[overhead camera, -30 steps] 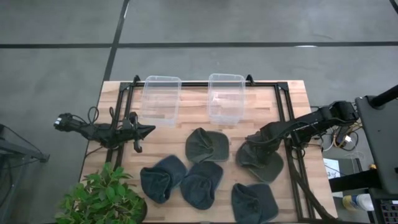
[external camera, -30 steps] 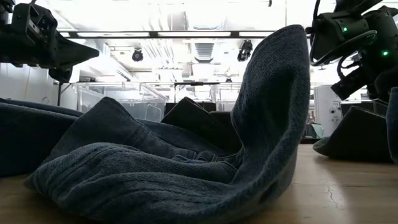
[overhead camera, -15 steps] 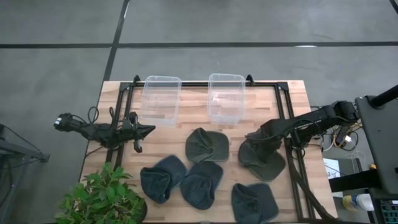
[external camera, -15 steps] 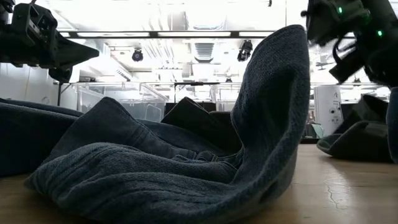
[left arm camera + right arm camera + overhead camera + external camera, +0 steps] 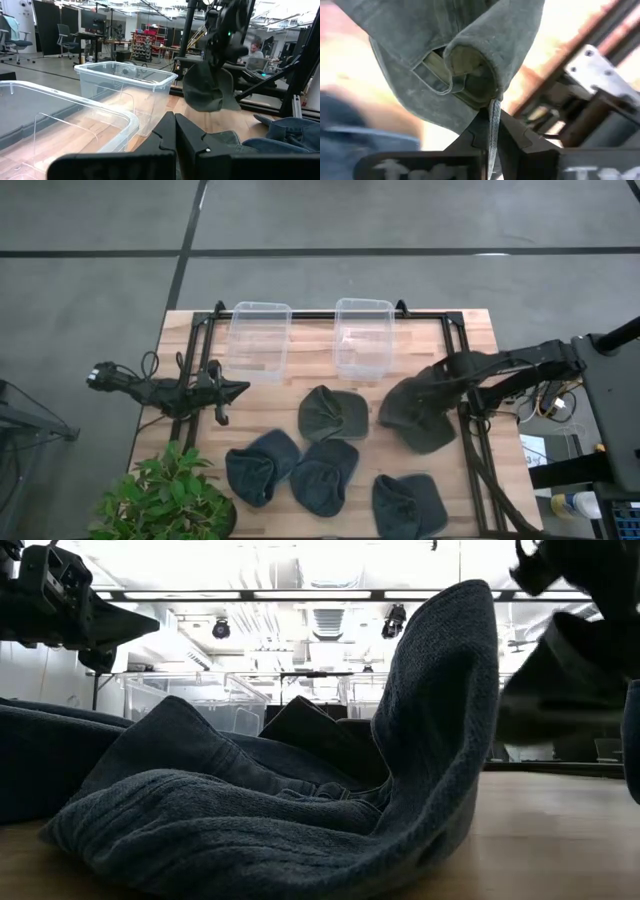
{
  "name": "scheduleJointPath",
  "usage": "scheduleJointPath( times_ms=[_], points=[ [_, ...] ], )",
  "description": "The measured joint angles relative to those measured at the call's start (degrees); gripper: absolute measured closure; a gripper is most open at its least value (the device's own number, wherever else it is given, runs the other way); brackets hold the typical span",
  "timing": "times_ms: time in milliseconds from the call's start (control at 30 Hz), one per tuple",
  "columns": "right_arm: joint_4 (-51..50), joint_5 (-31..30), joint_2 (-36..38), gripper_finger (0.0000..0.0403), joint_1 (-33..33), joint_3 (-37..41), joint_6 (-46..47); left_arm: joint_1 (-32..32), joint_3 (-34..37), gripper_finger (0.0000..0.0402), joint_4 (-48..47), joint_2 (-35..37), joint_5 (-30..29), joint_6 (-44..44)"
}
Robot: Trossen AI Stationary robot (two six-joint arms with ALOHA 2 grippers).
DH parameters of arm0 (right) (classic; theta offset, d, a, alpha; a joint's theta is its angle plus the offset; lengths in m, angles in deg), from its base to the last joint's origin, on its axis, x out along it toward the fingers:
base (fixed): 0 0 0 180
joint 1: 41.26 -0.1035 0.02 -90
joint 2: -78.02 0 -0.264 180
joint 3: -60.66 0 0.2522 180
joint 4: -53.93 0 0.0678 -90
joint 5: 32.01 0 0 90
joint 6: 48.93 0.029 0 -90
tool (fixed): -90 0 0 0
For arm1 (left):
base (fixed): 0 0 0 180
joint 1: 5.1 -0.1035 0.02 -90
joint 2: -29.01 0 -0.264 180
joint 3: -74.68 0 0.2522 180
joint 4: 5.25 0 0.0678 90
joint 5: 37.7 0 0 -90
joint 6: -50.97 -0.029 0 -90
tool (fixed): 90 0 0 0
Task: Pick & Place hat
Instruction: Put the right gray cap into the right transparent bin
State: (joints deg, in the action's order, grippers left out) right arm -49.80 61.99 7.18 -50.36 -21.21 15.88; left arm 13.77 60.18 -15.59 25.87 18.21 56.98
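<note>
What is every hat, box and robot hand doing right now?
Right hand: shut on the olive hat.
Olive hat: lifted, hanging.
Left hand: shut, empty, waiting at the table's left.
Two clear boxes: empty, upright.
Second olive hat: lying on the table.
Three blue hats: lying on the table.

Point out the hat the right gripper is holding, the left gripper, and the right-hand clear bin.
held hat (image 5: 415,415), high view, on its crown.
left gripper (image 5: 238,388), high view, at its fingertips.
right-hand clear bin (image 5: 364,308), high view, on its far rim.
</note>
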Motion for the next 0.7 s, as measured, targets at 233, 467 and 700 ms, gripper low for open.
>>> scheduleJointPath(
  times_ms=[233, 467, 700],
  points=[
    [0.0, -0.8, 1.7, 0.039, 0.0, -8.5, 3.4, 0.0, 0.0, 0.0402, 0.0, 0.0, 0.0, 0.0],
    [1.0, -17.1, 2.5, 0.039, 0.6, -14.4, 3.6, 0.0, 0.0, 0.0402, 0.0, 0.0, 0.0, 0.0],
    [6.7, -32.6, 2.6, 0.039, 3.0, -17.2, 1.9, 0.0, 0.0, 0.0402, 0.0, 0.0, 0.0, 0.0]
  ],
)
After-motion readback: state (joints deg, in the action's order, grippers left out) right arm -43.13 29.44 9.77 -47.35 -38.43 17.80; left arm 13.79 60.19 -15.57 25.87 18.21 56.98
